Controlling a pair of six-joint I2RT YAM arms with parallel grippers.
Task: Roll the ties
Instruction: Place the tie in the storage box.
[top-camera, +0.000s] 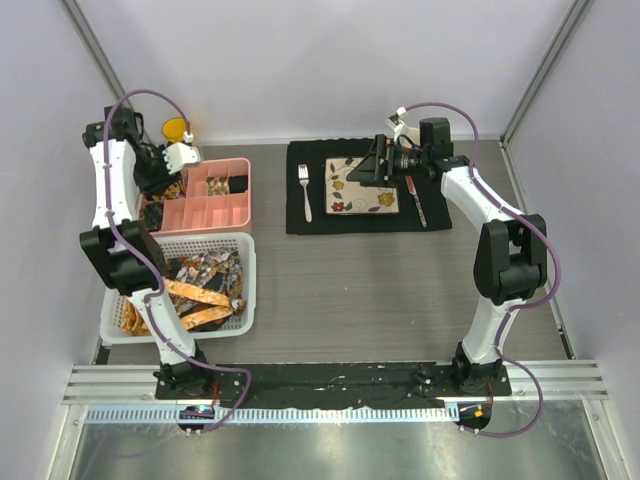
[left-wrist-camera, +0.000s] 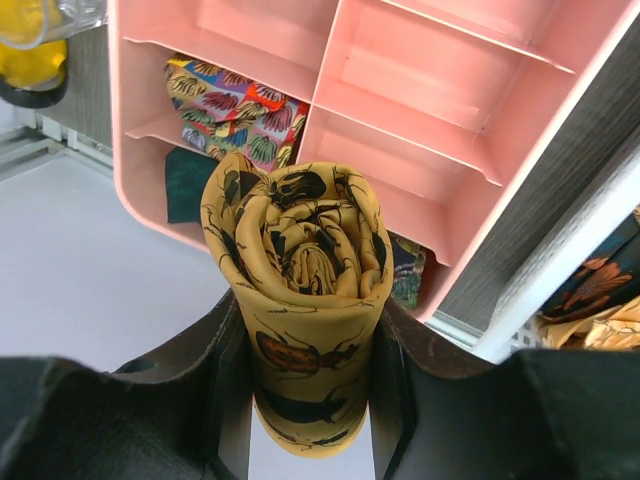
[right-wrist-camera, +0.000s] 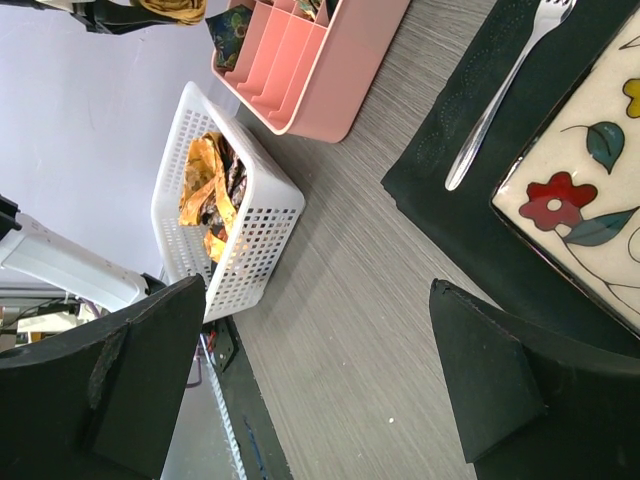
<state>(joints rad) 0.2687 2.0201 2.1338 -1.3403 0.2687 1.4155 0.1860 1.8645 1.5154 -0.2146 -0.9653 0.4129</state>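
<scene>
My left gripper (left-wrist-camera: 305, 400) is shut on a rolled mustard-yellow tie (left-wrist-camera: 300, 290) printed with dark beetles. It holds the roll above the left end of the pink compartment tray (left-wrist-camera: 420, 130). In the top view this gripper (top-camera: 162, 185) hangs over the tray's left end (top-camera: 215, 205). Rolled ties sit in tray compartments: a colourful one (left-wrist-camera: 240, 115), a dark green one (left-wrist-camera: 185, 180). Loose orange and dark ties (top-camera: 200, 295) lie heaped in the white basket (top-camera: 175, 240), also seen in the right wrist view (right-wrist-camera: 205, 180). My right gripper (right-wrist-camera: 320, 370) is open and empty, over the plate (top-camera: 362, 186).
A black mat (top-camera: 300, 220) at the back holds a flowered plate, a fork (top-camera: 305, 190) and a knife (top-camera: 415, 200). A yellow object (top-camera: 176, 130) stands behind the tray. The basket (right-wrist-camera: 240, 230) sits in front of the tray (right-wrist-camera: 320, 70) at the table's left.
</scene>
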